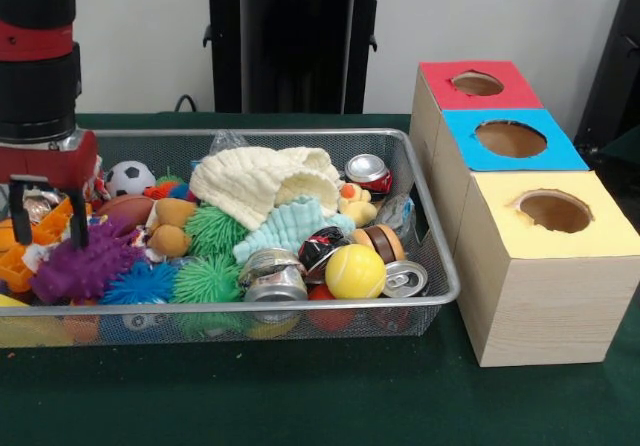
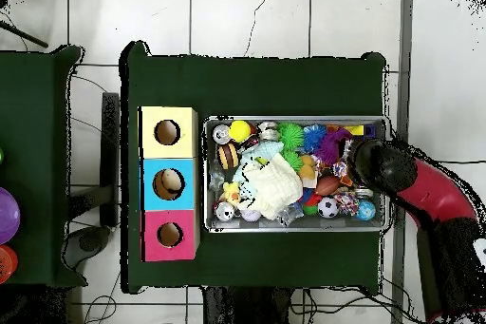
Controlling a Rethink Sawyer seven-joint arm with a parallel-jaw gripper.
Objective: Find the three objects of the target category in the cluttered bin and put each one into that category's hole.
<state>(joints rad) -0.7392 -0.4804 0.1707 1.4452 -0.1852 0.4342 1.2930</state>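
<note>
The wire-mesh bin [image 1: 300, 134] is full of toys, cans and cloth. My gripper [image 1: 48, 236] is at the bin's left end, low among the toys, with its two black fingers [image 1: 78, 218] apart. A shiny wrinkled film piece [image 1: 38, 206] shows between them; I cannot tell if they touch it. Another clear film piece [image 1: 228, 142] pokes up behind the cream cloth [image 1: 265, 178]. A third [image 1: 398, 212] lies by the right wall. The blue-topped box's hole [image 1: 510, 138] is right of the bin. In the overhead view the gripper [image 2: 365, 163] is at the bin's [image 2: 294, 119] right end and the blue hole [image 2: 168, 183] is left.
The red-topped box [image 1: 478, 84] and the yellow-topped box [image 1: 553, 210] flank the blue one. A purple spiky toy [image 1: 75, 266], orange toy [image 1: 20, 251], green spiky balls [image 1: 205, 278], a yellow ball [image 1: 354, 271] and several drink cans [image 1: 275, 278] crowd the bin.
</note>
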